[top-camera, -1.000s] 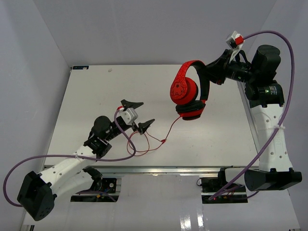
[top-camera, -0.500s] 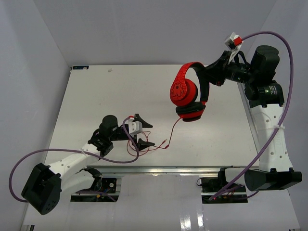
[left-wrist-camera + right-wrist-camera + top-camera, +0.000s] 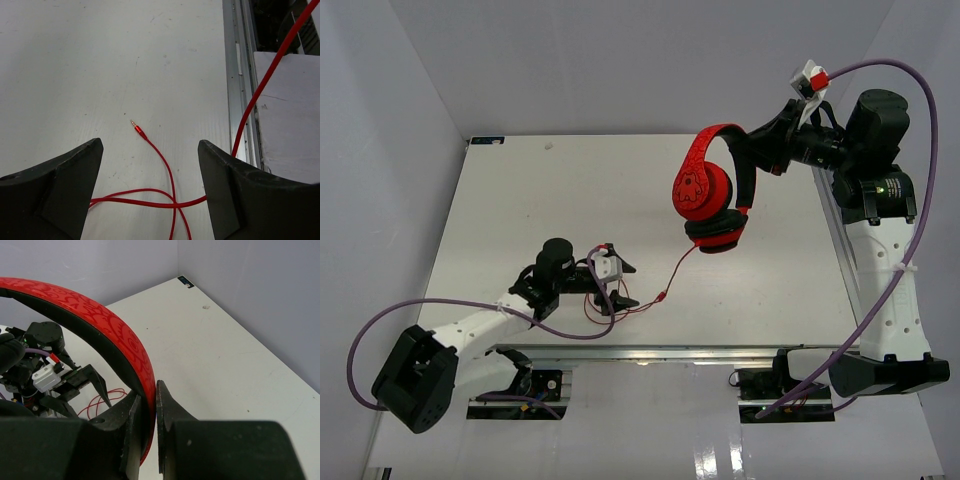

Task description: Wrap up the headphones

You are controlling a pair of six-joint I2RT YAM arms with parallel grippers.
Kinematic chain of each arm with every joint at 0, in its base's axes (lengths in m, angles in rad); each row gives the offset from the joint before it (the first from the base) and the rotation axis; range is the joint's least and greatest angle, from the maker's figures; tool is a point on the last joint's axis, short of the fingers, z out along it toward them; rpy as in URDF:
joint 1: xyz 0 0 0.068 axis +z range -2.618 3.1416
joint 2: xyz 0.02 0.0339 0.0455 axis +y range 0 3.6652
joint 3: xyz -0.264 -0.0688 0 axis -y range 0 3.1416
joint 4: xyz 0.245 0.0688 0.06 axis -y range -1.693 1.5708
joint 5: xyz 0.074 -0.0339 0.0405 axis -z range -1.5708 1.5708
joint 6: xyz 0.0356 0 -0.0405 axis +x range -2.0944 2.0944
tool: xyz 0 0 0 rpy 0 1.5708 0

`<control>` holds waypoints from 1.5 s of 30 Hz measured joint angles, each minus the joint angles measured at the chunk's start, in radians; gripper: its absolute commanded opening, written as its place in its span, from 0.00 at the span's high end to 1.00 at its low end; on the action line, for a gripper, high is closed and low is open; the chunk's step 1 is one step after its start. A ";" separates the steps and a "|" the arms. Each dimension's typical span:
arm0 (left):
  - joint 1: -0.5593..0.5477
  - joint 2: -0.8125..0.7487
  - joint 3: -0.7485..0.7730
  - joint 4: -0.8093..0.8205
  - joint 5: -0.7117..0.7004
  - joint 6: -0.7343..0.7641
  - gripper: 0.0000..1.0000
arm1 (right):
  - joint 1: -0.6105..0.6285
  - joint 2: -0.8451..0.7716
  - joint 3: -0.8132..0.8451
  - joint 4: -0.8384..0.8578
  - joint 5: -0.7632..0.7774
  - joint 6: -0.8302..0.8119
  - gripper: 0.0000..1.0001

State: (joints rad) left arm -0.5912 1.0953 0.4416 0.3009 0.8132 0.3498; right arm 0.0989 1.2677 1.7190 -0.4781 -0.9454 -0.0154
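Overhead cam sits high, above and behind both arms, tilted down over the whole table (image 3: 520, 200), so that's your wide, far-off shot. Left wrist cam rides just behind the left gripper (image 3: 149, 145) and looks forward and down at a slant over the tabletop from close up, with the red cable (image 3: 172, 190) loops low in frame. Right wrist cam peeks out past the right gripper (image 3: 148, 387) from up high, aimed across the table at the far left corner, with the headphones (image 3: 110, 327) band right at the lens. All three views share that cable patch near the front edge.
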 measured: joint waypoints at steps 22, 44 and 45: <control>0.033 -0.310 0.096 -0.135 -0.037 -0.033 0.06 | 0.003 0.000 -0.001 -0.030 0.000 -0.045 0.92; -0.024 0.042 0.042 -0.069 -0.104 0.114 0.29 | 0.034 0.026 0.017 -0.038 0.019 -0.044 0.92; -0.024 0.047 0.031 -0.051 -0.123 0.120 0.36 | 0.034 0.026 0.018 -0.039 0.019 -0.044 0.92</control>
State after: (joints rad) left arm -0.6155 1.1422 0.4725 0.2498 0.6905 0.4696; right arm 0.1333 1.2941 1.7370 -0.5171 -0.9261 -0.0589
